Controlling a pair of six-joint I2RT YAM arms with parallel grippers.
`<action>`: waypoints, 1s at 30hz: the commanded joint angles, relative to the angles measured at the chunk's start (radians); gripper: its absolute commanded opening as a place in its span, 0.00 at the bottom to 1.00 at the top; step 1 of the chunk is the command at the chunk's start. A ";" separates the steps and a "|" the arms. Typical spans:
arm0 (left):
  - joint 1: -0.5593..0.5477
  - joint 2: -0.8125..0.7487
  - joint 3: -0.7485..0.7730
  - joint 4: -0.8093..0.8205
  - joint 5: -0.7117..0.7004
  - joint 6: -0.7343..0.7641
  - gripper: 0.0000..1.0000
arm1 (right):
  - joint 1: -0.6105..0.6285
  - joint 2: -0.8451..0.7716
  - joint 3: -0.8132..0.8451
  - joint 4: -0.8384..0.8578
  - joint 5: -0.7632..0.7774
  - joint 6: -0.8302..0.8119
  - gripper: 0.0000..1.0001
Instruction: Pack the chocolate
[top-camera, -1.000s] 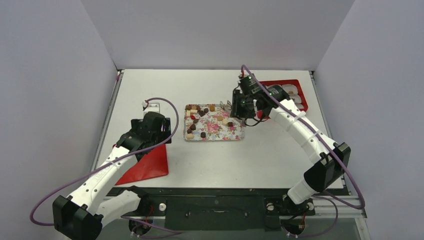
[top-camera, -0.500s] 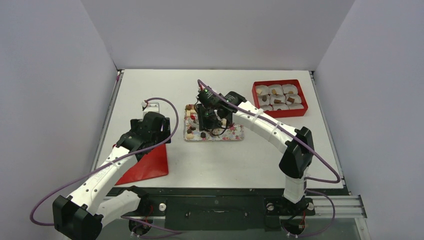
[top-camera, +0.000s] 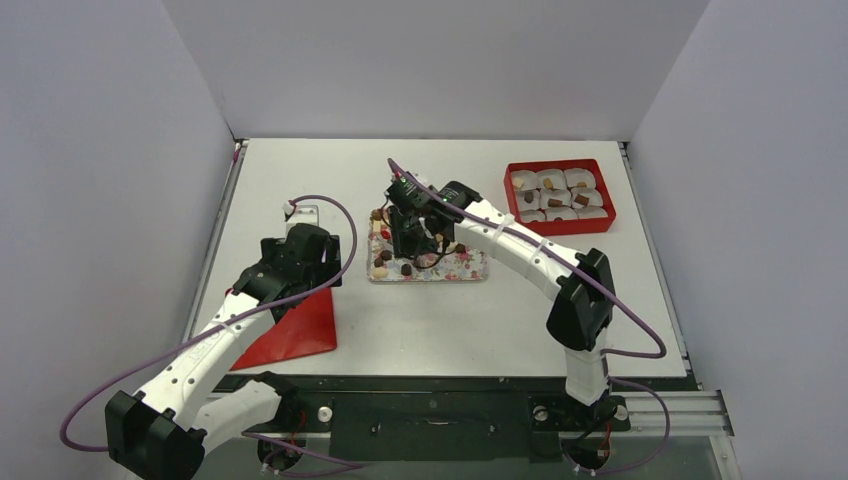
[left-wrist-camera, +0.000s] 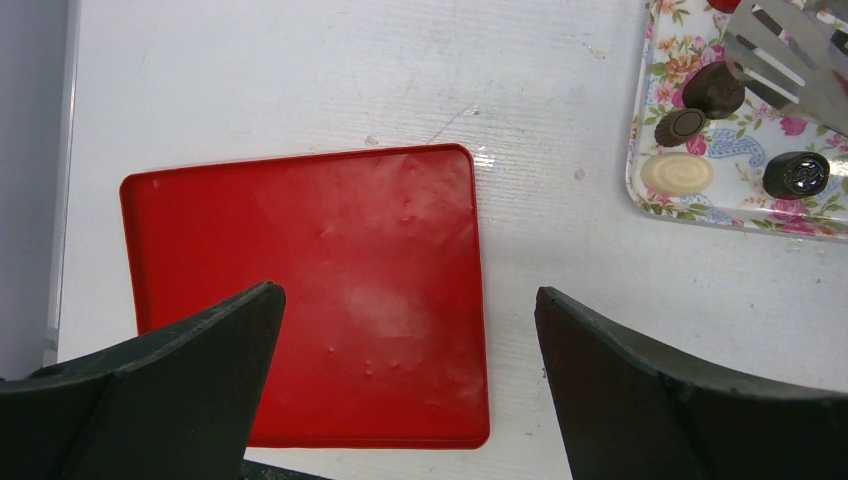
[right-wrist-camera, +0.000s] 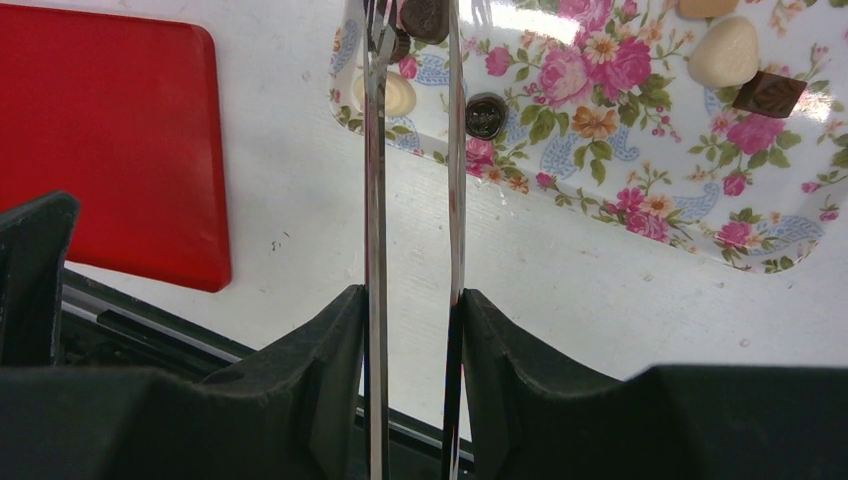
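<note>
Bright metal, glossy tray, matt table

The tongs (right-wrist-camera: 375, 200) are thin polished metal, mirror-bright along their arms. The tray (right-wrist-camera: 640, 190) has a smooth, glossy flower-printed face that throws back white glare. The chocolates (left-wrist-camera: 797, 174) on it are smooth, the dark ones shiny, the cream ones duller. The red lid (left-wrist-camera: 310, 300) looks like thin glossy plastic, with small dents and pale scuffs. The white table (left-wrist-camera: 300, 80) is matt, scratched and lightly grained. The right gripper (right-wrist-camera: 412, 305) has fingers (right-wrist-camera: 320, 390) of matt black, faintly rough plastic.
</note>
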 joint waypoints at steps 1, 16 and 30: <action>0.008 -0.013 0.016 0.014 -0.009 -0.001 0.97 | -0.002 0.015 0.070 0.022 0.073 0.012 0.34; 0.008 -0.014 0.014 0.013 -0.008 0.000 0.97 | -0.014 0.067 0.077 0.020 0.083 0.009 0.34; 0.008 -0.015 0.014 0.015 -0.005 0.001 0.96 | -0.018 0.089 0.072 0.023 0.086 0.007 0.34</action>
